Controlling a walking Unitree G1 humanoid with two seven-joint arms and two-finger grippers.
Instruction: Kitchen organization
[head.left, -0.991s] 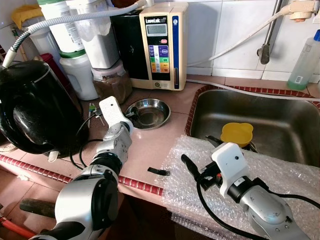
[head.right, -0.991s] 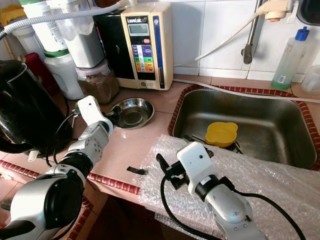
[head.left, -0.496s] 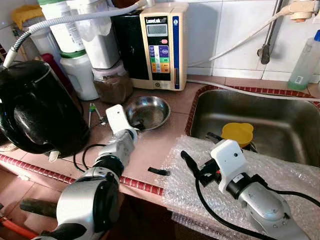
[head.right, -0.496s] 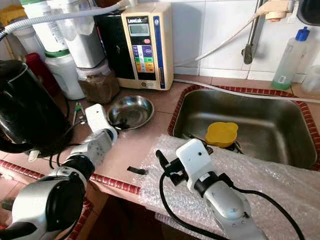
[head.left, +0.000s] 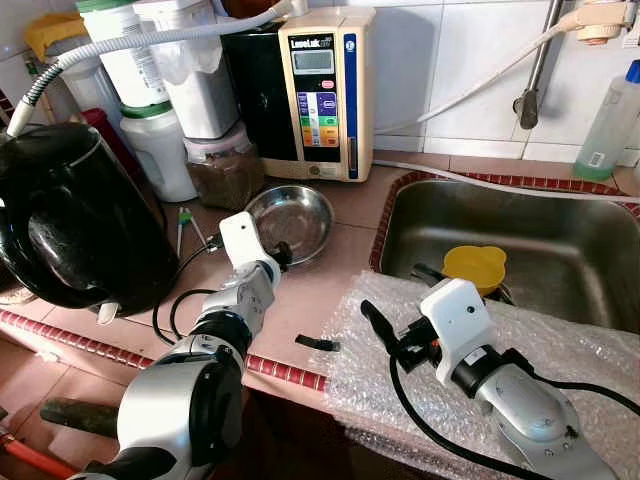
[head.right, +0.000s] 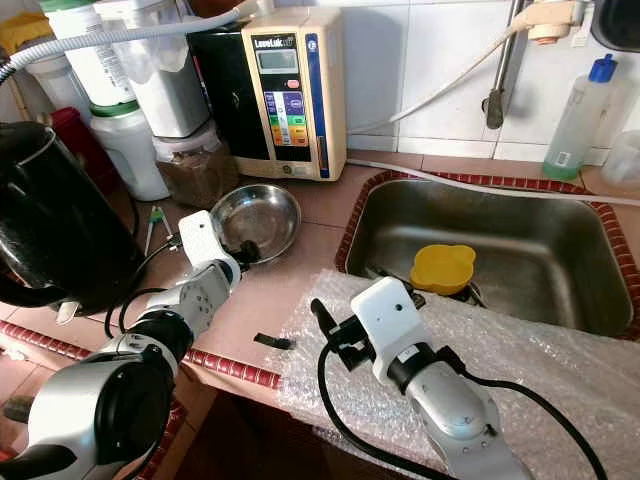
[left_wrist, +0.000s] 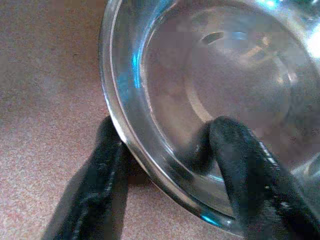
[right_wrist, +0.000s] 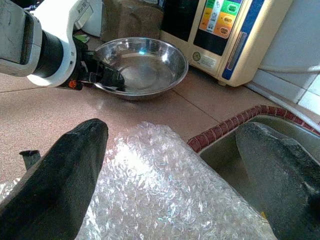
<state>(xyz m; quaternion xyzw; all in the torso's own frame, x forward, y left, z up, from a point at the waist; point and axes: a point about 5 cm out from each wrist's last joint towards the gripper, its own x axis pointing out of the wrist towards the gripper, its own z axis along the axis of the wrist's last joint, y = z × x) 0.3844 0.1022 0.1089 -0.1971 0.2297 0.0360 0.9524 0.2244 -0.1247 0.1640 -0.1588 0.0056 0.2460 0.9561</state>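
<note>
Left gripper (left_wrist: 165, 165) clamped on steel bowl (head.left: 297, 212) near rim.

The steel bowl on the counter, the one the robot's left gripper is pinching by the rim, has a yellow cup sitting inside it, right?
Not quite. The left gripper does pinch the steel bowl by its rim, but the bowl is empty, as the left wrist view shows. The yellow cup sits in the sink, seen in the left eye view.

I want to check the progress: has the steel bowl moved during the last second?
Yes. The steel bowl, pinched at its rim by the left tool, now tilts up and sits closer to the water ioniser than before.
</note>
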